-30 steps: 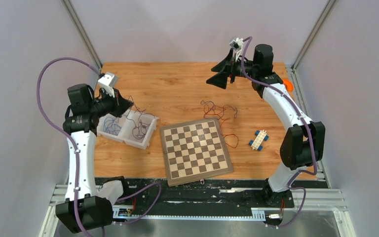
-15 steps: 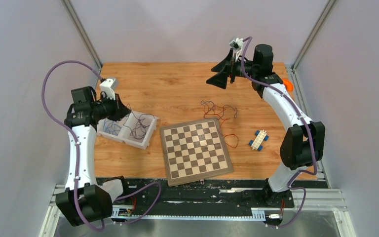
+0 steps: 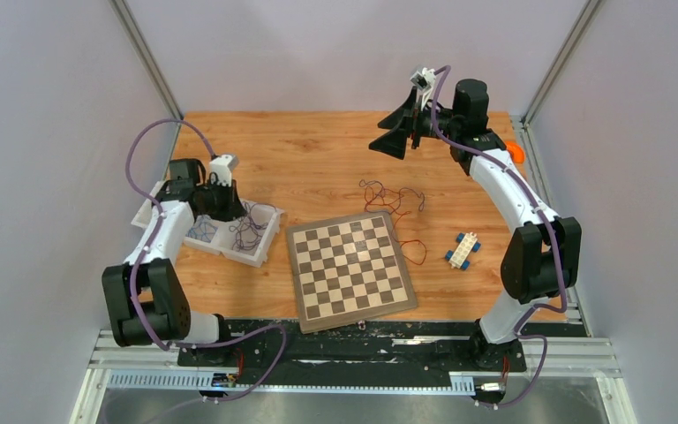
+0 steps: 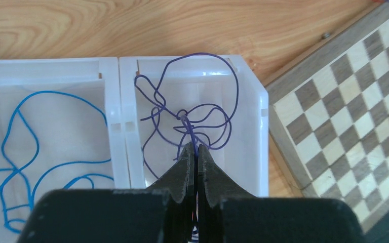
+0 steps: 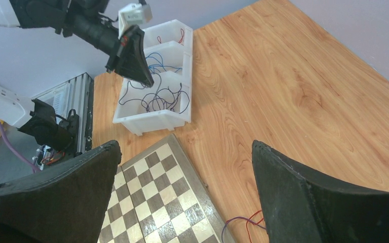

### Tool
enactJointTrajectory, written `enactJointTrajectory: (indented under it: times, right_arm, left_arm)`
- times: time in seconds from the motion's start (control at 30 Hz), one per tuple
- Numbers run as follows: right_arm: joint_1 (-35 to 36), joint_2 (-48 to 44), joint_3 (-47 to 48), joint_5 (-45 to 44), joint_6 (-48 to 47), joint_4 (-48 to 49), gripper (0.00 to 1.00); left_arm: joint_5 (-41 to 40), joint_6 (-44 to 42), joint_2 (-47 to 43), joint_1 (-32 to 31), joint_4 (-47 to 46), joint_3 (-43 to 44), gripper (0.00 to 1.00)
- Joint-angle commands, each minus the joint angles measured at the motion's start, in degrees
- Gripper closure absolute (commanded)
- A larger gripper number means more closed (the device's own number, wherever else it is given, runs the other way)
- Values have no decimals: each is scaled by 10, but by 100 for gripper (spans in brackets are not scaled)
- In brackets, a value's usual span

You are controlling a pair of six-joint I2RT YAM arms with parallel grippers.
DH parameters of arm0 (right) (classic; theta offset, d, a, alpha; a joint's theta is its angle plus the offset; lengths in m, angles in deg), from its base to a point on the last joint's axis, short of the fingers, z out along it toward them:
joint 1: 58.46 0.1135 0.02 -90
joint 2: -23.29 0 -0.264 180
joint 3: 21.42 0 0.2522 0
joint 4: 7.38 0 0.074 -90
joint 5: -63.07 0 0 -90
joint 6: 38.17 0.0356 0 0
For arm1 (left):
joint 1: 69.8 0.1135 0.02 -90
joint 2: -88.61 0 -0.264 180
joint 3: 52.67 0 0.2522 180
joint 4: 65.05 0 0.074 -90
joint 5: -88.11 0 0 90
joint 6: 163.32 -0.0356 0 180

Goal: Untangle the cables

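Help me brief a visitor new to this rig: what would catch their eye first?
The chessboard near the table's middle stands out. Left of it, the left gripper is shut on a purple cable inside a white tray. Beyond the board lies a loose tangle of red and dark cables, with the right gripper wide open farther back.

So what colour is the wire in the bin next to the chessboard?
Dark purple. The wire shows best in the left wrist view.

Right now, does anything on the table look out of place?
Yes: a knot of red and dark wires lies loose on the wood by the chessboard's far right corner, unlike those in the white bin.
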Motion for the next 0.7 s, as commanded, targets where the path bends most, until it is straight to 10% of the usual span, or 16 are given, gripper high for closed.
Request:
enactJointTrajectory:
  times: [0.0,0.2,0.67]
  right_arm:
    - [-3,3,12,-3,-6,0,1]
    - [-3,0,6,-5,-16,-16,0]
    - [-4,13,0,-32,-83,-67,1]
  left_arm:
    - [-59,-35,20,-46,-91,-38,100]
    - [-130,-70,65,-76,-113,-64,99]
    - [-136,-96,16,-94,-31,-20,28]
